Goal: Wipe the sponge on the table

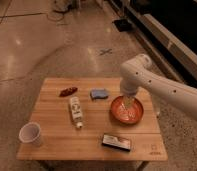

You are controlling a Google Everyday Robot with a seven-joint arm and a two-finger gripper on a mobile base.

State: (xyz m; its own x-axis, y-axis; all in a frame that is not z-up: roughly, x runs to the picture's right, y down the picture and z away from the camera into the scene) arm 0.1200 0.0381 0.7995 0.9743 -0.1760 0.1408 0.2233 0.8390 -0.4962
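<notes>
Hand [126,104] hovering over the bowl [138,118].
Spread and empty, it is likely lining up on the sponge [98,93] lying nearby on the table [52,107].

Robot body: white rounded tubular arm [164,91], thick smooth segments, bulbous elbow joint; pale gripper [126,103] at its end, jaws apart, over round orange bowl [137,118].

I see through one camera, set high before the table [52,115], tilted down, fairly near; the gripper [126,104] hangs over the orange bowl [139,115].
</notes>
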